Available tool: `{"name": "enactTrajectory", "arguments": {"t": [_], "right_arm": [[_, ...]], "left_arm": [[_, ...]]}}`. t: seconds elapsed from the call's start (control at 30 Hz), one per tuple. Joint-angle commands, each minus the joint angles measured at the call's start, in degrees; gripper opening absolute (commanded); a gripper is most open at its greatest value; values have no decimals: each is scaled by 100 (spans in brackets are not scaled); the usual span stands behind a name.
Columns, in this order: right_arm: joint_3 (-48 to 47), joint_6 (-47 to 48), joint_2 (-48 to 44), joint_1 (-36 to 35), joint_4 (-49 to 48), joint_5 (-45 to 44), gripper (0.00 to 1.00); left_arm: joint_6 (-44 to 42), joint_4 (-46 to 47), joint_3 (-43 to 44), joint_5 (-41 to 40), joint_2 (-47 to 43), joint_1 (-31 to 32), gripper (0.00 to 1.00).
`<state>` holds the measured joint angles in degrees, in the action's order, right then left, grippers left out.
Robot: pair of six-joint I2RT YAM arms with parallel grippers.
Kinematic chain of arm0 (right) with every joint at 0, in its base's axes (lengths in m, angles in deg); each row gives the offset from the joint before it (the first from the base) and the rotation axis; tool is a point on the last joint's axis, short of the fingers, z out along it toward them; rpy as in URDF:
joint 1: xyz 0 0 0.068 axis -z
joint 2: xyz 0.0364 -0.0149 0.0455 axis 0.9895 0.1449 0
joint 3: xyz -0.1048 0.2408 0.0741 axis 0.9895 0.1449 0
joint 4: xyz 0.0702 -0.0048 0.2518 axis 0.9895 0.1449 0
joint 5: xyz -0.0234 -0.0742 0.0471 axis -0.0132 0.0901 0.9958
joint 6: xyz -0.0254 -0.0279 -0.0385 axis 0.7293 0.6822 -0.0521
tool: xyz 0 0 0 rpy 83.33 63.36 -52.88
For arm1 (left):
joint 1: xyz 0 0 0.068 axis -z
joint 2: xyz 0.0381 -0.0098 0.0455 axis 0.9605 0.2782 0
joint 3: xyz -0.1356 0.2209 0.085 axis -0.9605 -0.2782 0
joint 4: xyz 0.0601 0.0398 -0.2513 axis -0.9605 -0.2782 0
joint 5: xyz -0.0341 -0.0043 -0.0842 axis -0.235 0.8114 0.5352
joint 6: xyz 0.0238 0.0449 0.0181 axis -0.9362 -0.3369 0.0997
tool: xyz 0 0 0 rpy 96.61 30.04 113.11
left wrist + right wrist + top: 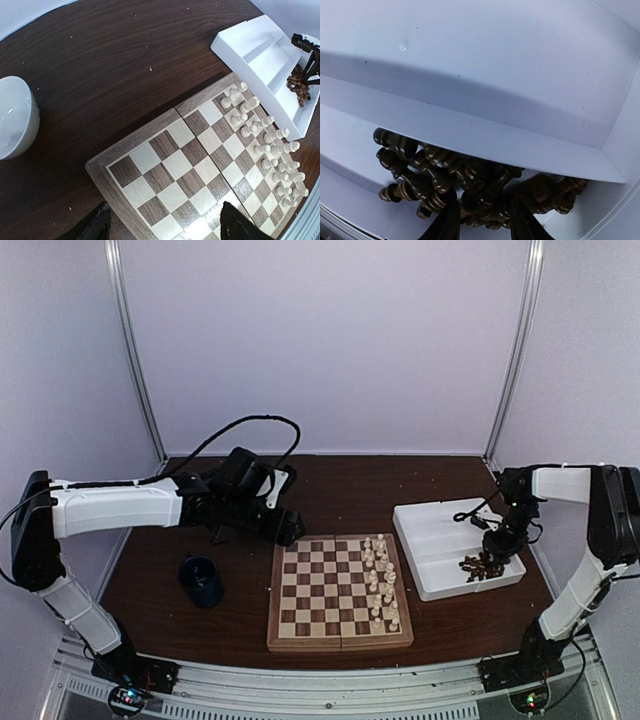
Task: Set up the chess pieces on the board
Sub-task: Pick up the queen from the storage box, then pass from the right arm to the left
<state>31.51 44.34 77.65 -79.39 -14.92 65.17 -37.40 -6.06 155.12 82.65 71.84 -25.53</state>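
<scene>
- Right gripper [490, 558] [482, 222]: lowered into the white rectangular three-compartment plastic tray [430, 530] [495, 75]. Its two dark fingertips [445, 220] stand apart, straddling the edge of a heap of dark brown turned wooden chess pieces [480, 565] [460, 180]. Cannot tell whether a piece is pinched between them.
- Dark pieces: piled at the tray's near right corner, against a ridge that divides the compartments. They lie on their sides and tangled, long axes pointing every way, several heads toward the left of the right wrist view.
- Left gripper [285, 525] [165, 227]: released, fingers spread wide, nothing between them. It hovers over the far left corner of the square wooden checkered chessboard with tan border [340, 640] [100, 165].
- Board: centre of the dark brown table [330, 480], near the front edge, sides roughly square to the table. The tray sits just beside its far right corner, slightly skewed.
- Pale cream wooden chess pieces [380, 580] [270, 150]: upright, long axes vertical, in two files along the board's right edge, running near to far.
- Around: a dark blue round cup [200, 580] left of the board, apart from it and under the left arm's forearm.
- In the way: the tray's side wall and the cream files stand between the dark heap and the open squares on the board's left side.
</scene>
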Motion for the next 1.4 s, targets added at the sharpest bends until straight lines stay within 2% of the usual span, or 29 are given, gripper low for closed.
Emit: {"name": "enactTrajectory", "arguments": {"t": [0.0, 0.2, 0.43, 0.63, 0.67, 0.73, 0.83, 0.97, 1.23, 1.37], "right_arm": [[34, -33, 350, 18, -163, -35, 39], [-25, 22, 279, -47, -36, 64, 41], [94, -16, 535, -79, -39, -679, 39], [126, 41, 640, -83, 83, -748, 41], [137, 37, 637, -80, 77, -771, 40], [135, 36, 586, -79, 78, -764, 33], [115, -4, 289, -79, 125, -657, 25], [62, 27, -452, -79, 224, -363, 20], [25, 356, -1513, -82, 476, 651, 16], [113, 416, -1586, -81, 393, 659, 15]], "left_arm": [[85, 250, -5, 211, 86, -33, 75], [80, 281, 5, 268, 95, -33, 75], [126, 352, -94, 280, 95, -33, 75], [129, 380, -130, 294, 80, -33, 74], [129, 390, -135, 287, 78, -37, 75], [128, 411, -144, 278, 86, -33, 75], [137, 440, -138, 309, 104, -34, 75], [138, 476, -106, 376, 121, -33, 74], [112, 802, 170, 1018, 310, -21, 75], [112, 806, 466, 1190, 521, 60, 74]]}}
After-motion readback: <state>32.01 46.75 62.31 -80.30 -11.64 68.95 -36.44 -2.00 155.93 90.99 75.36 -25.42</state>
